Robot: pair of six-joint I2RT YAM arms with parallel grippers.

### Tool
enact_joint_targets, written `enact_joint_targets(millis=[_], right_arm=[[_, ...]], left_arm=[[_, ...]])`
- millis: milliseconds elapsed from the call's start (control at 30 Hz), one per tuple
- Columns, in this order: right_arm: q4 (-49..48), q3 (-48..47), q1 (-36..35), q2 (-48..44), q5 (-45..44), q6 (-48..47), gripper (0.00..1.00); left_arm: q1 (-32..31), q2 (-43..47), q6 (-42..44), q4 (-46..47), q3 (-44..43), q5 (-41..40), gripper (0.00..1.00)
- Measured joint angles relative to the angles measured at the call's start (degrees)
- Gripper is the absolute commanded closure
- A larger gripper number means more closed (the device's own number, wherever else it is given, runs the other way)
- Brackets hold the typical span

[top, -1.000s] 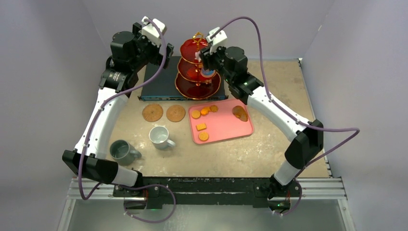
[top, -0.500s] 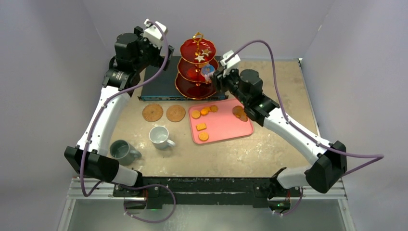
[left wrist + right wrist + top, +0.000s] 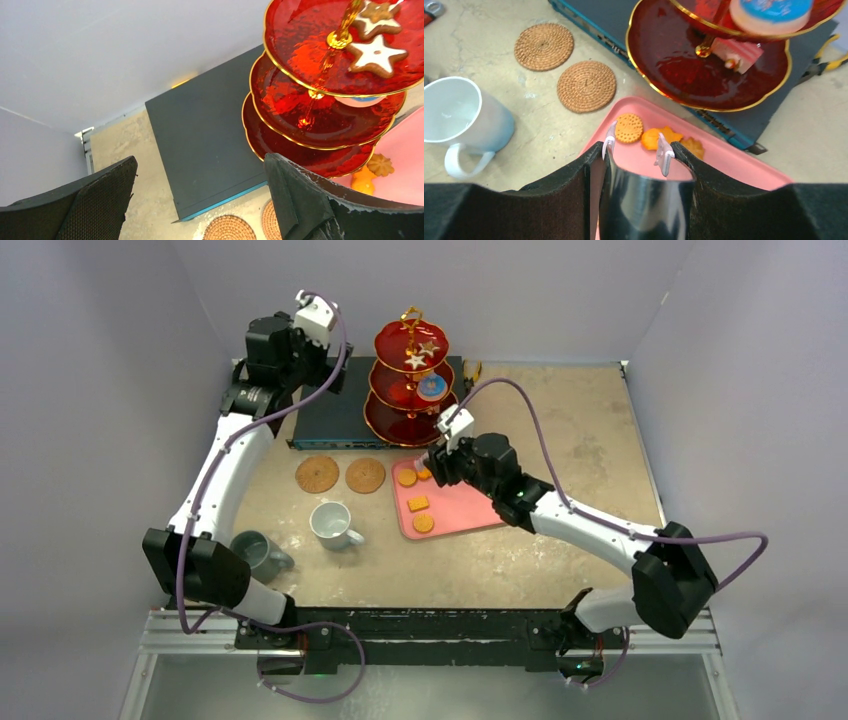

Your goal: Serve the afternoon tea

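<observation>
The red three-tier stand (image 3: 410,380) stands at the back on a flat box. Star cookies lie on its top tier, a blue-iced pastry (image 3: 769,12) on the middle tier and a pink slice (image 3: 736,52) on the bottom one. My right gripper (image 3: 639,150) is shut on metal tongs (image 3: 644,200); their pale tips hang empty over the tray, near a round cookie (image 3: 629,128). My left gripper (image 3: 200,165) hangs open and empty, high beside the stand. The white mug (image 3: 330,523), the grey mug (image 3: 252,553) and two cork coasters (image 3: 317,474) (image 3: 365,475) sit at the front left.
A pink tray (image 3: 470,505) right of centre holds several orange pastries. The dark blue-grey box (image 3: 335,415) lies under the stand. Yellow-handled pliers (image 3: 824,65) lie just right of the box. Grey walls close in the left, back and right.
My right arm has drawn back from the stand's top tier, leaving a star cookie there, and come down over the pink tray. The left arm has shifted slightly.
</observation>
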State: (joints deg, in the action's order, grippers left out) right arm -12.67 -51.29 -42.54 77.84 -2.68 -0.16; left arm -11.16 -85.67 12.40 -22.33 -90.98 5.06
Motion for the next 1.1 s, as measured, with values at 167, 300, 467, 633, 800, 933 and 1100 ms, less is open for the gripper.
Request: enact_joint_targets(millis=[167,300,467,633,800,933,1100], right_arm=[[-3.3,3.08,-1.77,2.16,0.68,1.53,0.48],[-5.35,5.16,-3.65,3.93,0.42,2.23,0.48],[-7.34,7.69,-5.16,5.01,-0.48,3.23,0.47],[-9.03,8.68,-6.8,6.71,-2.54,4.02,0.45],[-9.88,8.92,-8.17,8.15,-4.61,4.28,0.42],[-11.02,9.68,-8.41,8.39,-6.27,4.44,0.42],[-12.68,9.79,-8.41,9.62,-7.69,5.11,0.42]], left_arm=[[1.05,-0.02,-1.18,0.37,2.16,-0.42,0.01],[1.29,-0.02,-1.9,0.44,3.58,-0.46,0.01],[1.29,0.0,-2.45,0.85,3.69,-0.46,0.01],[1.31,0.0,-2.43,1.11,3.72,-0.46,0.01],[1.31,0.02,-2.43,1.27,3.69,-0.44,0.01],[1.31,0.09,-2.4,1.27,3.69,-0.42,0.01],[1.31,0.11,-2.4,1.25,3.69,-0.39,0.01]])
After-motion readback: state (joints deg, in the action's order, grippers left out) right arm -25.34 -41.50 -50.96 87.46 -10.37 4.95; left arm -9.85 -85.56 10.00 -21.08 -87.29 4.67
